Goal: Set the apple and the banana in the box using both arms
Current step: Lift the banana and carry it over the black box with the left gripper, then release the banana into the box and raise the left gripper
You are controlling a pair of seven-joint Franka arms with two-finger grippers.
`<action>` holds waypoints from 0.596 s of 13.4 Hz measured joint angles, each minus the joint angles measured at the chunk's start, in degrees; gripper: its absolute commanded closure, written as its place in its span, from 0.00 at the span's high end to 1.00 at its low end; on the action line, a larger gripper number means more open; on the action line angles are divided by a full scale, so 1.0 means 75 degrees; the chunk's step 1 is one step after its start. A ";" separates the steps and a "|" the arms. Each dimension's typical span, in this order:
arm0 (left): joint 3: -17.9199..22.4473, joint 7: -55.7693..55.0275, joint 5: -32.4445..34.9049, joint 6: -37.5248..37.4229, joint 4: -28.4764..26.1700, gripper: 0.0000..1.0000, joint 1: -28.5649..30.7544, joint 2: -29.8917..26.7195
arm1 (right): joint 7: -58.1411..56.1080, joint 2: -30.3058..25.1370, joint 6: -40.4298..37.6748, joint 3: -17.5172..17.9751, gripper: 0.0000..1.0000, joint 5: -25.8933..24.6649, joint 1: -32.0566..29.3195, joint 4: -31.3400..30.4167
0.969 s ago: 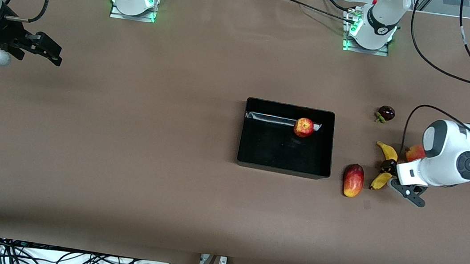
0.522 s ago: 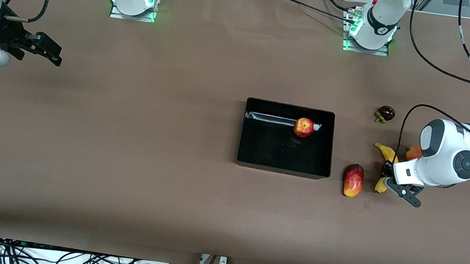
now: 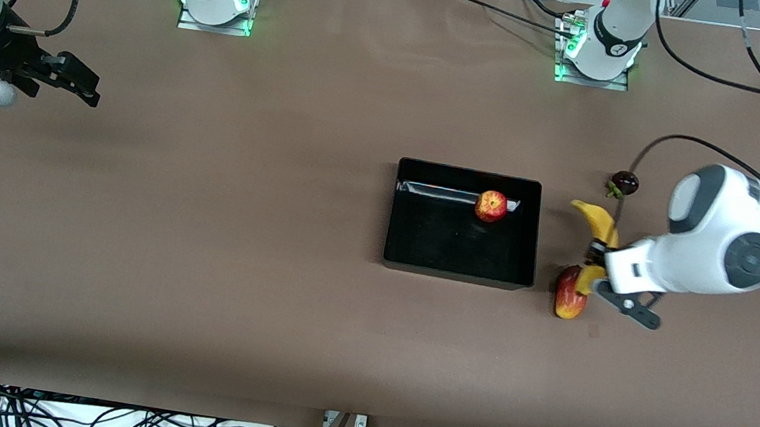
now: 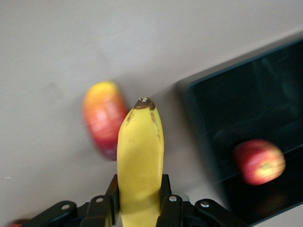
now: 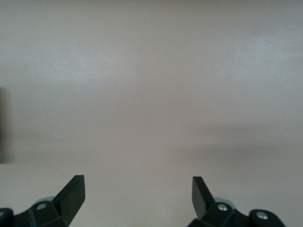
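The yellow banana (image 3: 598, 228) hangs in the air between the fingers of my left gripper (image 3: 596, 263), which is shut on its middle. It is over the table beside the box, above the mango-like fruit. In the left wrist view the banana (image 4: 140, 156) sticks out of the left gripper (image 4: 138, 190) with its dark tip forward. The red apple (image 3: 491, 206) lies in the black box (image 3: 442, 239), close to the wall nearest the robots' bases; the left wrist view also shows the apple (image 4: 259, 161) in the box (image 4: 222, 104). My right gripper (image 3: 82, 87) waits open over bare table at the right arm's end, with nothing between its fingers (image 5: 73, 191).
A red-yellow mango-like fruit (image 3: 568, 300) lies beside the box's corner toward the left arm's end, under the held banana; it is blurred in the left wrist view (image 4: 102, 120). A dark purple fruit (image 3: 624, 182) sits farther from the front camera. Cables lie along the table's front edge.
My left gripper has shut on the banana, lifted it off the table and carried it toward the box. The right arm has not moved.
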 measured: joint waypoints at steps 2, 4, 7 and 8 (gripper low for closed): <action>-0.0017 -0.1583 -0.0017 -0.0008 0.0159 0.00 -0.0910 0.0075 | 0.0000 0.0000 -0.0001 0.0000 1.00 0.0000 0.0000 0.0001; -0.0008 -0.2986 -0.0014 0.0187 0.0194 0.00 -0.1764 0.0350 | 0.0000 0.0002 -0.0004 0.0000 1.00 0.0000 -0.0002 0.0004; 0.0112 -0.3954 0.0002 0.1381 0.0166 0.00 -0.2643 0.1089 | 0.0000 0.0007 -0.0004 0.0000 1.00 0.0000 -0.0003 0.0010; 0.0138 -0.3997 0.0046 0.1594 0.0165 0.00 -0.2746 0.1320 | 0.0000 0.0007 -0.0004 0.0000 1.00 0.0000 -0.0003 0.0011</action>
